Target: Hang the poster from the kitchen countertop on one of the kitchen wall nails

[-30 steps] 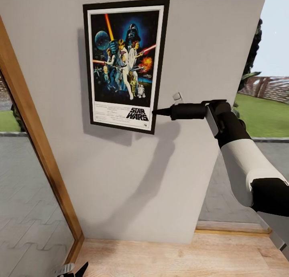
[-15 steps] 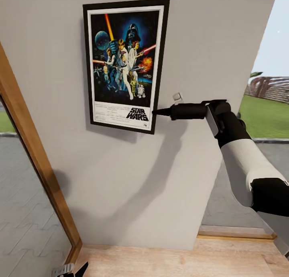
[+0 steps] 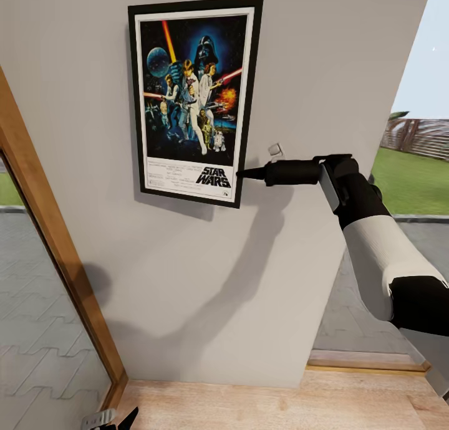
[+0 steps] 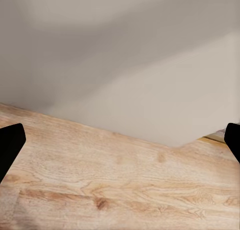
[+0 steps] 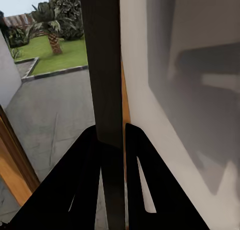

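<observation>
The Star Wars poster [image 3: 190, 100] stands upright and a little off the pale grey wall [image 3: 312, 75], black frame and white border all in view. My right gripper [image 3: 240, 174] is shut on the poster's right edge, near its lower corner. In the right wrist view the frame's dark edge [image 5: 102, 65] runs between the two black fingers [image 5: 85, 155], which pinch it. My left gripper [image 3: 115, 419] hangs low near the wooden floor, open, its fingertips [image 4: 10, 145] spread wide with nothing between them. I can make out no wall nail, and the kitchen countertop is out of view.
A slanted wooden door frame [image 3: 56, 249] borders the wall on the left, with paving behind glass. To the right of the wall a glazed opening shows lawn [image 3: 411, 174] outside. Wooden floor [image 3: 274, 405] runs along the wall's foot.
The camera has moved slightly closer to the wall: the door frame slid left and the wall's right edge slid right. Poster and right gripper keep their place in the picture.
</observation>
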`<state>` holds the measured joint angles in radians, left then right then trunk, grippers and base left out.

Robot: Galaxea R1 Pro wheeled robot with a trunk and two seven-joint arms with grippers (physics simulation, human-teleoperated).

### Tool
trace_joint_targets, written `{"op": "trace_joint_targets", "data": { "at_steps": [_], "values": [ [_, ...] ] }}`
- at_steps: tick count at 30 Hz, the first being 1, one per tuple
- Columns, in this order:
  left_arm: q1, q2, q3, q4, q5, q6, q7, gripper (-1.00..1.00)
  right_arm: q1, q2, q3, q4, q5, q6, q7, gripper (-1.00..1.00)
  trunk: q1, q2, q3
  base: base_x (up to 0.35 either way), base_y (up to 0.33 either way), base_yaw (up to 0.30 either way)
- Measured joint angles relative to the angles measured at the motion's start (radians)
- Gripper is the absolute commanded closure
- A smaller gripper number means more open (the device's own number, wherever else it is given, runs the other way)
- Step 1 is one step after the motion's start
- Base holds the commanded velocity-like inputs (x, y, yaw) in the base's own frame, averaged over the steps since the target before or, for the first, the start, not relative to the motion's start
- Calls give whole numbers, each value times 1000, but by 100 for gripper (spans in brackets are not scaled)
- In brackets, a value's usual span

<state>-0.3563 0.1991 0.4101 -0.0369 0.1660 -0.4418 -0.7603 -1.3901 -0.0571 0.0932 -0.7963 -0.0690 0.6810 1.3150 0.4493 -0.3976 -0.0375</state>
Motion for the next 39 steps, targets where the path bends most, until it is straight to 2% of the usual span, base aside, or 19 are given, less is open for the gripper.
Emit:
{"op": "trace_joint_targets", "data": {
  "at_steps": [18, 26, 39],
  "values": [
    [0, 0, 0, 0, 0, 0, 0, -100, 0, 0, 0, 0, 0, 0, 0, 100, 0, 0, 0, 0, 0, 0],
    [23, 12, -1, 0, 0, 0, 0, -100, 4, 0, 0, -1, 1, 1, 0, 100, 0, 0, 0, 0, 0, 0],
    [26, 13, -2, 0, 0, 0, 0, -100, 6, 1, 0, -2, 0, 0, 0, 100, 0, 0, 0, 0, 0, 0]
  ]
}}
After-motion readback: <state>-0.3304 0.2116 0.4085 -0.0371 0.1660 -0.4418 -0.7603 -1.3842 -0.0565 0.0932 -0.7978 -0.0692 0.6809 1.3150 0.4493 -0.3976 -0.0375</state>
